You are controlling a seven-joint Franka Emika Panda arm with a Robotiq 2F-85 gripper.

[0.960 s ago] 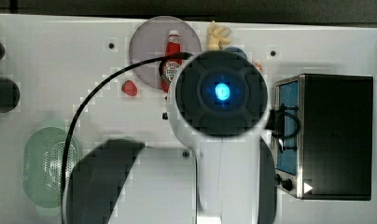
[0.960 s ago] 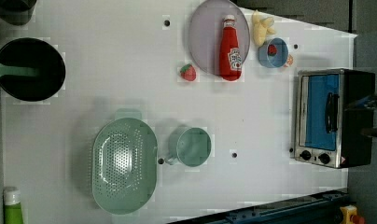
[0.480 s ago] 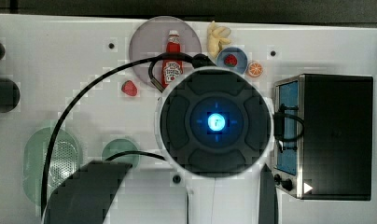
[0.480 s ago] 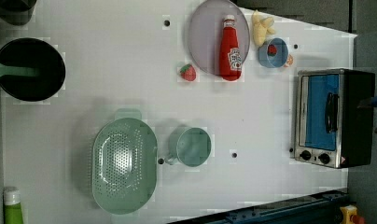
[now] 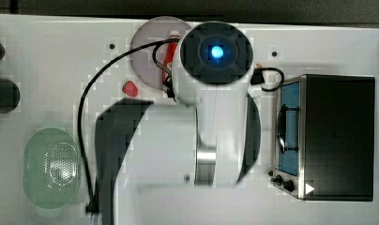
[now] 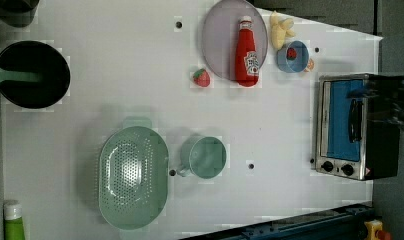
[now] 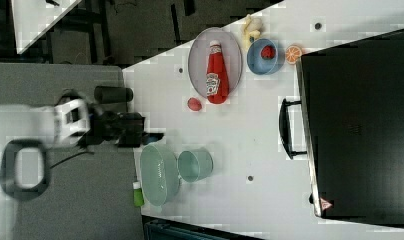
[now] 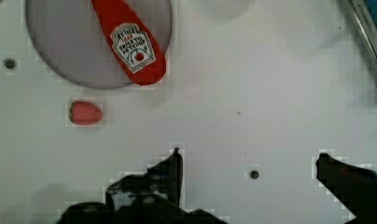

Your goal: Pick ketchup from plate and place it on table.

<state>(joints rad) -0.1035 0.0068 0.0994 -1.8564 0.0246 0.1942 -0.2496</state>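
Note:
The ketchup (image 6: 246, 52) is a slim red bottle with a white cap, lying flat on the pale grey-lilac plate (image 6: 220, 45) near the white table's (image 6: 115, 100) far edge. In the wrist view the ketchup (image 8: 130, 42) lies across the plate (image 8: 60, 46), label up, with its base just over the rim. My gripper (image 8: 249, 161) is open above bare table, apart from the bottle, with nothing between its fingers (image 8: 175, 163). In the top view my arm (image 5: 217, 51) covers part of the plate (image 5: 147, 51). The right view has the ketchup (image 7: 215, 70) on the plate (image 7: 197, 60).
A small red strawberry (image 6: 201, 77) lies beside the plate. A blue dish (image 6: 292, 56), a yellow piece (image 6: 279, 30) and a toaster oven (image 6: 352, 127) stand on the left view's right. A green colander (image 6: 133, 177), a mug (image 6: 206, 157) and a dark bowl (image 6: 32, 75) stand further off.
In the top view my arm has moved up towards the plate and now covers part of the ketchup. The bottle and the other things have not moved.

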